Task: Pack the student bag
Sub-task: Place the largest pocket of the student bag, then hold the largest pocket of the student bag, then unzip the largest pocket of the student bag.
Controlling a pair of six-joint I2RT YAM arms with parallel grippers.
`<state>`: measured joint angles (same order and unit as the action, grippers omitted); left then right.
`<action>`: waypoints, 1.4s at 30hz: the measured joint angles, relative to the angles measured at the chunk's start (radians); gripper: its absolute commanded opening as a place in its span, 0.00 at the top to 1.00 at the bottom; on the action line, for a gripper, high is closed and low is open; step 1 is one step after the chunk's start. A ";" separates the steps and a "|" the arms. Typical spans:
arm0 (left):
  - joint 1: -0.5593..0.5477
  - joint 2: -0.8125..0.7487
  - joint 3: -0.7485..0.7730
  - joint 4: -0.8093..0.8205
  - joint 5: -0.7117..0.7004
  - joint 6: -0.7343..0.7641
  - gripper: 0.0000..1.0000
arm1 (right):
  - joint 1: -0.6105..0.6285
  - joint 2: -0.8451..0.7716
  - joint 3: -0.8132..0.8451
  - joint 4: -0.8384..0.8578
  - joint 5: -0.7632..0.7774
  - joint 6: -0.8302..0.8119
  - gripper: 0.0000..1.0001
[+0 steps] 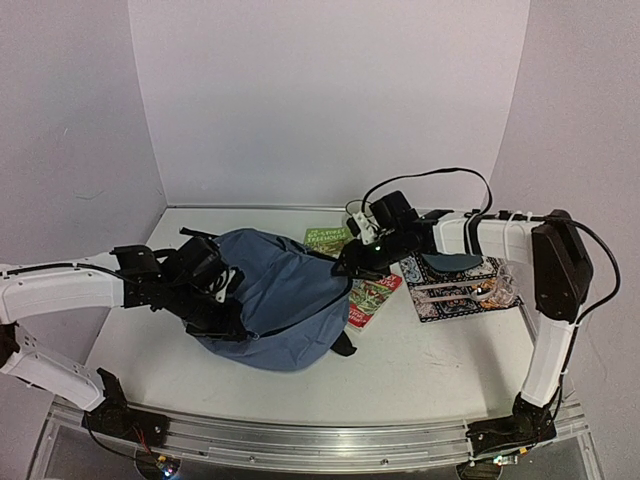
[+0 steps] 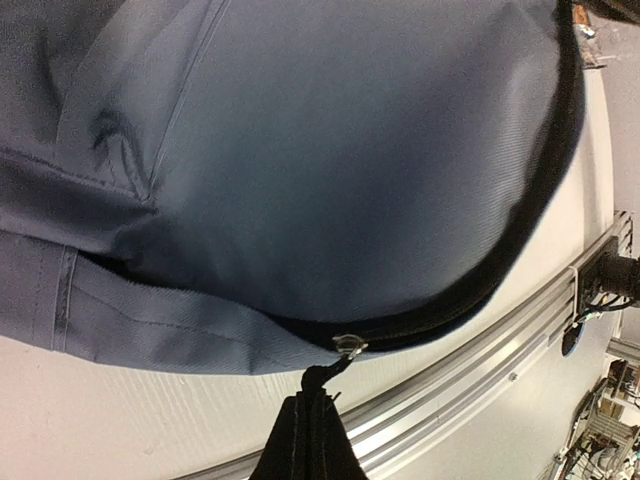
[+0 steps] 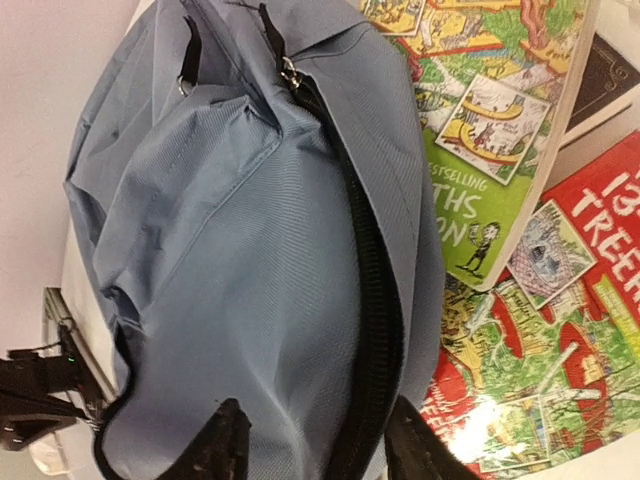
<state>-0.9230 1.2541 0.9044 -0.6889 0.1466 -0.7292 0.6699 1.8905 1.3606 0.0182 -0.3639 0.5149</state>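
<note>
The slate-blue student bag (image 1: 275,300) lies on the table left of centre. My left gripper (image 1: 218,288) is at its left side. In the left wrist view my left gripper (image 2: 308,405) is shut on the black zipper pull (image 2: 322,377), which hangs from the metal slider (image 2: 350,344) on the bag's black zipper. My right gripper (image 1: 356,262) is at the bag's right edge. In the right wrist view my right gripper (image 3: 318,448) is open, its fingers (image 3: 225,440) either side of the bag's fabric (image 3: 230,250) and zipper line (image 3: 372,300).
A green book (image 1: 328,238) and a red book (image 1: 372,296) lie just right of the bag, partly under it. They also show in the right wrist view: green book (image 3: 480,130), red book (image 3: 540,400). A patterned mat (image 1: 455,292) with a dark pouch (image 1: 450,263) and pens lies further right. The metal rail (image 2: 480,350) marks the table's near edge.
</note>
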 measured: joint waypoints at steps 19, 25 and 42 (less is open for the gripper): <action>0.000 0.008 0.058 0.013 0.000 0.074 1.00 | 0.335 -0.172 0.010 -0.053 0.121 -0.505 0.19; 0.000 -0.018 0.058 0.019 0.000 0.074 1.00 | 0.373 -0.040 0.094 -0.052 0.073 -0.587 0.29; 0.037 -0.034 0.050 -0.049 -0.165 0.059 1.00 | 0.387 0.007 0.070 -0.059 0.058 -0.676 1.00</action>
<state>-0.8859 1.2201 0.9545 -0.7379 -0.0181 -0.6698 1.0565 1.8976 1.4309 -0.0403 -0.3062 -0.1616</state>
